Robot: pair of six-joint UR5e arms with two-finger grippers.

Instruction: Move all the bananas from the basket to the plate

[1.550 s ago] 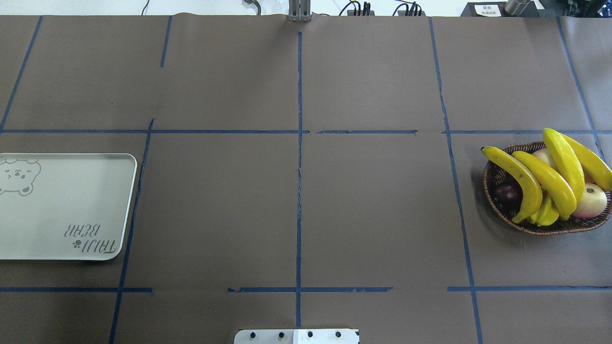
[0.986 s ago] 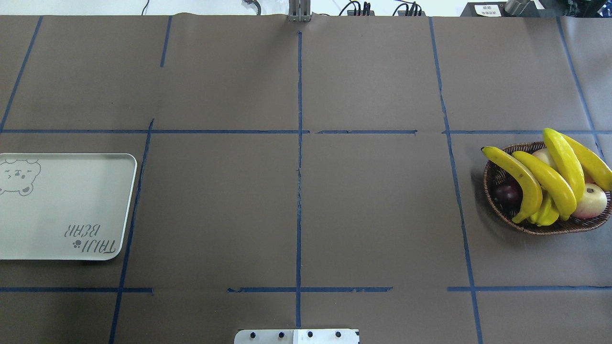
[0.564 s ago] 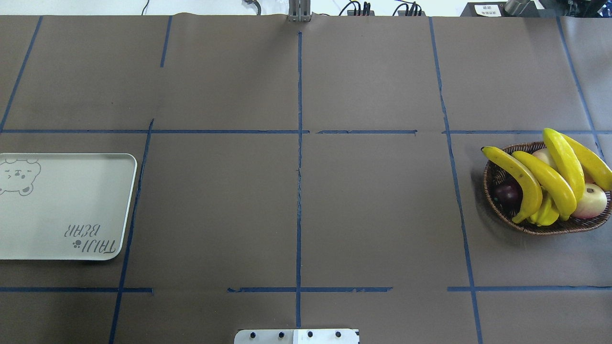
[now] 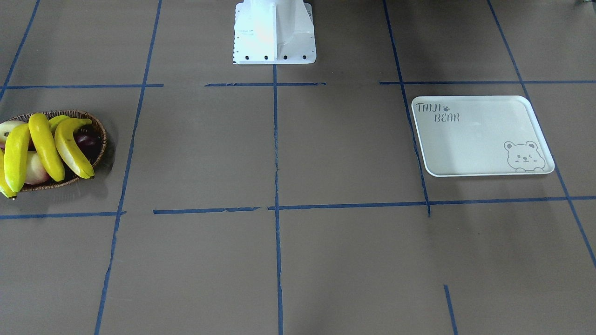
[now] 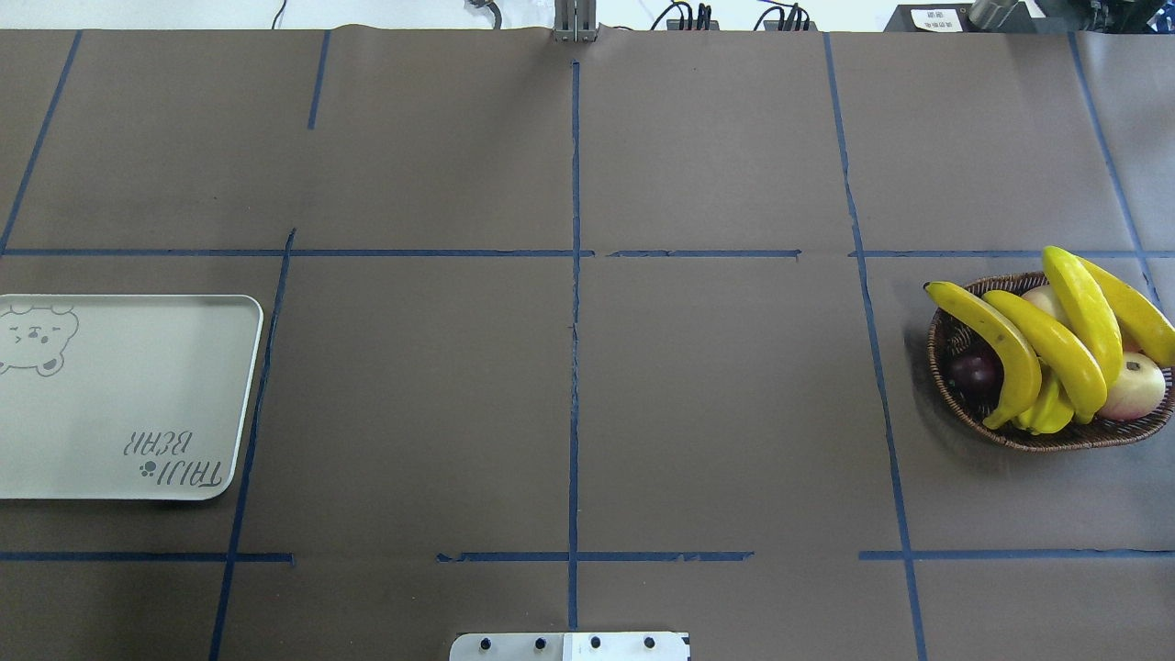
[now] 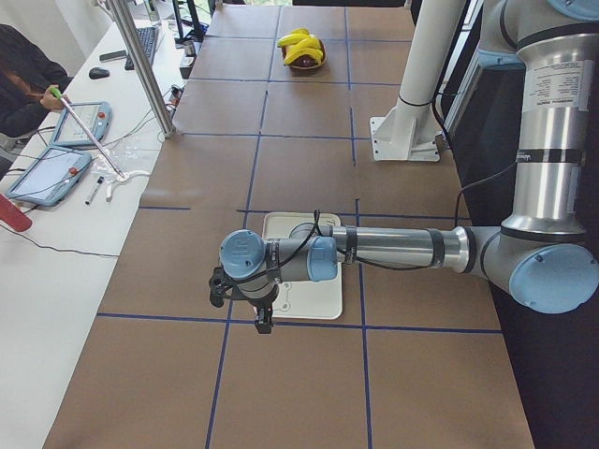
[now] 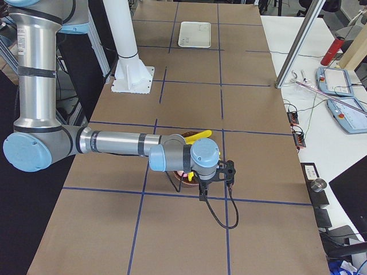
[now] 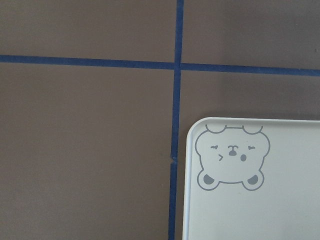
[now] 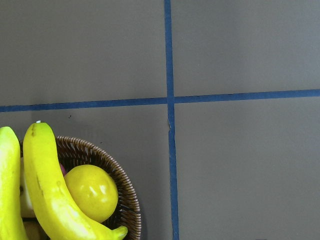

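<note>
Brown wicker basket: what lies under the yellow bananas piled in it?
Under the four bright-yellow bananas in the brown wicker basket show two pink-cream apples, a dark purple fruit and a ridged yellow-green fruit. The basket's floor and anything deeper are covered.

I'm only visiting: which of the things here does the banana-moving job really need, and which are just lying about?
Part of the job:
- the four bananas
- the basket they lie in
- the plate, with no banana on it yet

Just lying about:
- the apples, the dark purple fruit and the lumpy yellow fruit, all in the same basket
- the tablets on the side bench
</note>
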